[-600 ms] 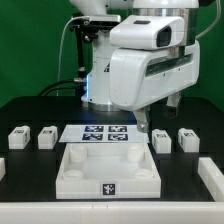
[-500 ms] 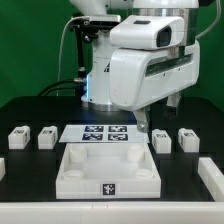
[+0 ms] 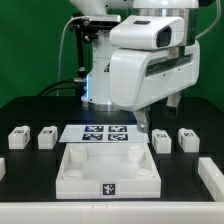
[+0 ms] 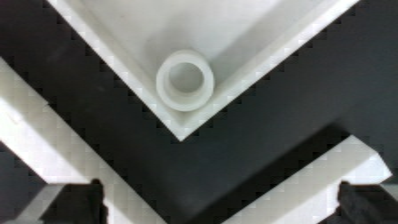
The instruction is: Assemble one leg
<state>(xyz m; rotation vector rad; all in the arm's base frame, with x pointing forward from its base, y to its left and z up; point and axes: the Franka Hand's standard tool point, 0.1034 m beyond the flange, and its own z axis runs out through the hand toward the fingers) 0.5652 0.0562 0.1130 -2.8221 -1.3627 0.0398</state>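
Four small white legs with tags stand on the black table, two at the exterior view's left (image 3: 17,137) (image 3: 46,136) and two at its right (image 3: 161,139) (image 3: 187,138). The large white tray-like panel (image 3: 108,162) lies at the front centre. My gripper (image 3: 158,112) hangs above the table just off the panel's right front corner, near the white pieces there. In the wrist view the gripper (image 4: 214,205) is open and empty, with its dark fingertips (image 4: 63,205) wide apart. Below it is a corner of the panel (image 4: 107,40) with a round socket (image 4: 185,80).
The marker board (image 3: 103,132) lies flat just behind the panel. White pieces sit at the table's far left edge (image 3: 2,166) and right front (image 3: 212,176). The bulky white arm (image 3: 140,60) fills the upper middle of the exterior view.
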